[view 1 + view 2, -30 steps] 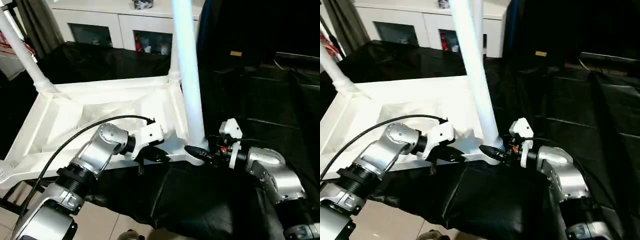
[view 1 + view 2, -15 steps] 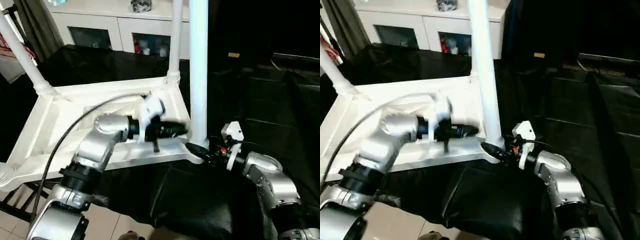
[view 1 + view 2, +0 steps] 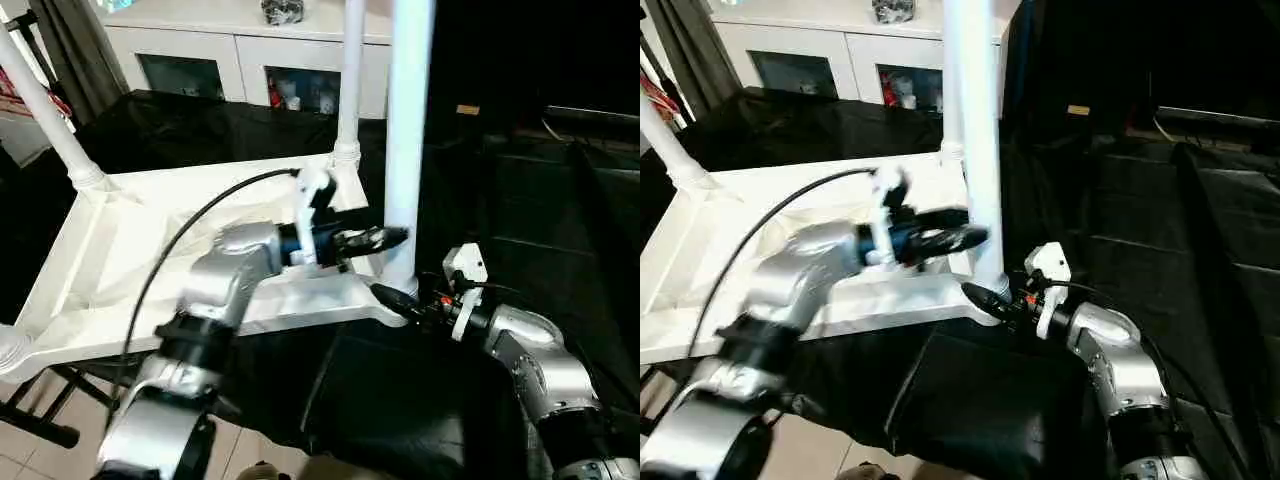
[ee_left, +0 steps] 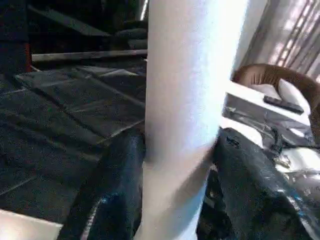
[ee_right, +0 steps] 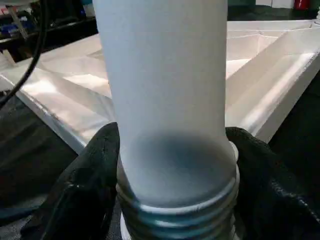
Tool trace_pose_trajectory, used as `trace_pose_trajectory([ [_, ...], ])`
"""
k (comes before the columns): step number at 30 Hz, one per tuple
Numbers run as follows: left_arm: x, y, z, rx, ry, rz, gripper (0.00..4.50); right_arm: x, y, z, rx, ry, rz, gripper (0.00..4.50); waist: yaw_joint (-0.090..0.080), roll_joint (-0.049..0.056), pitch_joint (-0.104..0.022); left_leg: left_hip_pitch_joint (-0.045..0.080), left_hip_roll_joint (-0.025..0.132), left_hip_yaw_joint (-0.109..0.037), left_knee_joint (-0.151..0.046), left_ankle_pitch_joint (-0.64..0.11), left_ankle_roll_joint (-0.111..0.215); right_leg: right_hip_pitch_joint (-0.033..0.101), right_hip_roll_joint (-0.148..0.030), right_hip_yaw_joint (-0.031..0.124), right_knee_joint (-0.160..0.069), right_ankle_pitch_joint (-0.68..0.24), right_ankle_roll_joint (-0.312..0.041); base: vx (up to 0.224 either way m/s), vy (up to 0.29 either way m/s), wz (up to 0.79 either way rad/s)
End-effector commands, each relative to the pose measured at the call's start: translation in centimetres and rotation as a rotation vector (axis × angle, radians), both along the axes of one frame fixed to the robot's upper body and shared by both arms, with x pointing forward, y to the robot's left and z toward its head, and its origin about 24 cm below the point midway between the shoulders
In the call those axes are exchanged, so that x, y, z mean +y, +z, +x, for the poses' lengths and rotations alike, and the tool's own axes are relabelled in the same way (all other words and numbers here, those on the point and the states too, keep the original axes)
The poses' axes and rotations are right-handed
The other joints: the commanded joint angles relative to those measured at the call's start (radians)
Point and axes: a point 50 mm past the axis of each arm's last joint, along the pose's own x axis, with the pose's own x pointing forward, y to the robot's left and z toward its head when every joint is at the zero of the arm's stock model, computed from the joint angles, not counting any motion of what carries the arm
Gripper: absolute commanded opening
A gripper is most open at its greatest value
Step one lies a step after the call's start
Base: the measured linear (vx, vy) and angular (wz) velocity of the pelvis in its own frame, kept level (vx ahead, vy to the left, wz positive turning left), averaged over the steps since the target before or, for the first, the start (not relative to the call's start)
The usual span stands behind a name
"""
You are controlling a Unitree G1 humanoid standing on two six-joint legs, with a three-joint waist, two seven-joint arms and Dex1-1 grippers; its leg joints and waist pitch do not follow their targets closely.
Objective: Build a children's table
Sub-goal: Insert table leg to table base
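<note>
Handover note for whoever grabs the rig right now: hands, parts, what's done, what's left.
Right hand: fingers either side of the near-corner leg at its threaded base, where it meets the corner socket.
Left hand: reaching across the tabletop to the same leg, higher up, a finger on each side of it; firm grip not confirmed.
Tabletop: upside down on the black-draped surface.
Done: two far legs stand in their sockets.
Left: finish seating the near-corner leg. The near left corner holds no leg I can see.
</note>
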Motion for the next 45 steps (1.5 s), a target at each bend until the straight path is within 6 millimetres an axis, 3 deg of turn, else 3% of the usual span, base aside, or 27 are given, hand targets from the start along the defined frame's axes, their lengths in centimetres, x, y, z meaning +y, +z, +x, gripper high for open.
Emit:
trace_pose_trajectory([
  [1, 0.1, 0.9, 0.7, 0.006, 0.040, -0.057, 2.81, 0.5, -0.4, -0.3, 0.011, 0.025, -0.010, 2.77, -0.003, -0.008, -0.072, 0.008, 0.049, -0.019, -0.062, -0.079, 0.095, 0.062, -0.084, 0.043, -0.076, 0.023, -0.271, 0.000, 0.000, 0.00],
  [4, -0.2, 1.7, 0.7, 0.014, 0.015, -0.131, 3.17, 0.6, -0.4, -0.2, 0.010, 0.025, -0.011, 2.77, -0.001, -0.005, -0.071, 0.008, 0.051, -0.021, -0.065, -0.089, 0.093, 0.062, -0.085, 0.042, -0.077, -0.002, -0.272, 0.000, 0.000, 0.00],
  [6, -0.4, 2.1, 0.6, 0.022, -0.011, -0.165, 2.67, 0.6, -0.4, -0.2, 0.008, 0.025, -0.012, 2.77, -0.003, -0.006, -0.070, 0.009, 0.052, -0.021, -0.066, -0.097, 0.092, 0.061, -0.084, 0.042, -0.078, -0.009, -0.275, 0.000, 0.000, 0.00],
  [10, -0.8, 2.6, 0.4, 0.029, -0.056, -0.183, 2.81, 0.5, -0.3, -0.1, 0.009, 0.025, -0.011, 2.77, -0.004, -0.009, -0.069, 0.007, 0.052, -0.020, -0.066, -0.092, 0.102, 0.061, -0.084, 0.043, -0.079, -0.016, -0.273, 0.000, 0.000, 0.00],
  [12, -1.0, 2.5, 0.2, 0.016, -0.066, -0.170, 2.33, 0.5, -0.3, -0.1, 0.010, 0.026, -0.012, 2.77, -0.004, -0.007, -0.068, 0.008, 0.053, -0.021, -0.067, -0.096, 0.101, 0.060, -0.085, 0.043, -0.082, -0.040, -0.266, 0.000, 0.000, 0.00],
  [13, -1.1, 2.5, 0.2, 0.012, -0.065, -0.168, 2.30, 0.4, -0.3, -0.1, 0.010, 0.026, -0.012, 2.77, -0.005, -0.011, -0.068, 0.008, 0.053, -0.020, -0.068, -0.095, 0.100, 0.061, -0.085, 0.043, -0.082, -0.041, -0.264, 0.000, 0.000, 0.00],
  [14, -1.1, 2.4, 0.2, 0.012, -0.062, -0.161, 2.30, 0.4, -0.3, -0.1, 0.010, 0.026, -0.012, 2.77, -0.005, -0.010, -0.069, 0.008, 0.053, -0.021, -0.068, -0.094, 0.099, 0.061, -0.085, 0.043, -0.081, -0.039, -0.265, 0.000, 0.000, 0.00],
  [15, -1.3, 2.3, 0.3, 0.007, -0.049, -0.131, 2.51, 0.4, -0.3, 0.0, 0.010, 0.027, -0.012, 2.77, -0.007, -0.013, -0.068, 0.007, 0.053, -0.021, -0.068, -0.098, 0.102, 0.061, -0.085, 0.043, -0.082, -0.043, -0.262, 0.000, 0.000, 0.00],
  [17, -1.5, 2.0, 0.2, -0.003, -0.047, -0.092, 2.34, 0.4, -0.2, 0.0, 0.013, 0.032, -0.011, 2.77, -0.009, -0.010, -0.068, 0.008, 0.054, -0.022, -0.069, -0.093, 0.105, 0.059, -0.085, 0.043, -0.082, -0.044, -0.260, 0.000, 0.000, 0.00],
  [18, -1.5, 1.9, 0.2, -0.005, -0.039, -0.082, 2.03, 0.4, -0.2, 0.1, 0.012, 0.034, -0.014, 2.76, -0.011, -0.011, -0.067, 0.007, 0.053, -0.021, -0.069, -0.096, 0.104, 0.059, -0.085, 0.043, -0.083, -0.051, -0.257, 0.000, 0.000, 0.00],
  [22, -1.6, 1.8, 0.4, -0.008, -0.018, -0.067, 1.89, 0.3, -0.1, 0.3, 0.003, 0.020, -0.029, 2.76, -0.015, -0.011, -0.067, 0.007, 0.053, -0.021, -0.069, -0.089, 0.102, 0.061, -0.086, 0.043, -0.083, -0.044, -0.258, 0.000, 0.000, 0.00],
  [24, -1.5, 1.8, 0.5, -0.018, -0.005, -0.057, 1.90, 0.2, 0.0, 0.4, 0.007, 0.014, -0.015, 3.46, -0.018, -0.011, -0.067, 0.006, 0.053, -0.021, -0.070, -0.092, 0.104, 0.061, -0.085, 0.043, -0.083, -0.042, -0.260, 0.000, 0.000, 0.00],
  [29, -1.5, 1.9, 0.7, -0.027, 0.017, -0.045, 1.88, -0.2, 0.7, 0.5, -0.001, 0.007, 0.016, 3.88, -0.019, -0.010, -0.068, 0.007, 0.054, -0.021, -0.070, -0.093, 0.103, 0.061, -0.085, 0.043, -0.084, -0.044, -0.261, 0.000, 0.000, 0.00],
  [34, -1.3, 2.0, 1.5, -0.013, 0.104, -0.012, 1.86, -2.0, 3.3, 0.9, -0.032, -0.072, 0.146, 4.05, -0.017, -0.010, -0.067, 0.009, 0.052, -0.021, -0.069, -0.089, 0.116, 0.062, -0.084, 0.044, -0.085, -0.035, -0.257, 0.000, 0.000, 0.00],
  [36, -1.0, 2.2, 2.1, 0.027, 0.145, -0.007, 1.84, -3.4, 5.3, 1.2, -0.032, -0.108, 0.266, 4.05, -0.016, -0.010, -0.069, 0.008, 0.053, -0.023, -0.068, -0.076, 0.120, 0.064, -0.085, 0.043, -0.083, -0.029, -0.258, 0.000, 0.000, 0.00],
  [38, -0.9, 2.2, 2.2, 0.032, 0.155, -0.005, 1.84, -3.7, 5.6, 1.3, -0.032, -0.113, 0.286, 4.05, -0.016, -0.011, -0.068, 0.007, 0.051, -0.022, -0.067, -0.076, 0.119, 0.063, -0.085, 0.042, -0.086, -0.037, -0.257, 0.000, 0.000, 0.00],
  [40, -0.5, 2.7, 2.9, 0.082, 0.209, -0.004, 1.84, -5.1, 8.1, 1.6, -0.058, -0.143, 0.378, 4.05, -0.018, -0.012, -0.069, 0.006, 0.046, -0.021, -0.065, -0.057, 0.115, 0.065, -0.083, 0.042, -0.085, -0.031, -0.251, 0.000, 0.000, 0.00],
  [45, -0.2, 3.4, 3.4, 0.146, 0.228, -0.028, 1.84, -5.4, 9.3, 1.4, -0.044, -0.103, 0.309, 4.05, -0.016, -0.012, -0.072, 0.003, 0.041, -0.021, -0.060, -0.012, 0.121, 0.067, -0.080, 0.039, -0.083, 0.005, -0.249, 0.000, 0.000, 0.00],
])
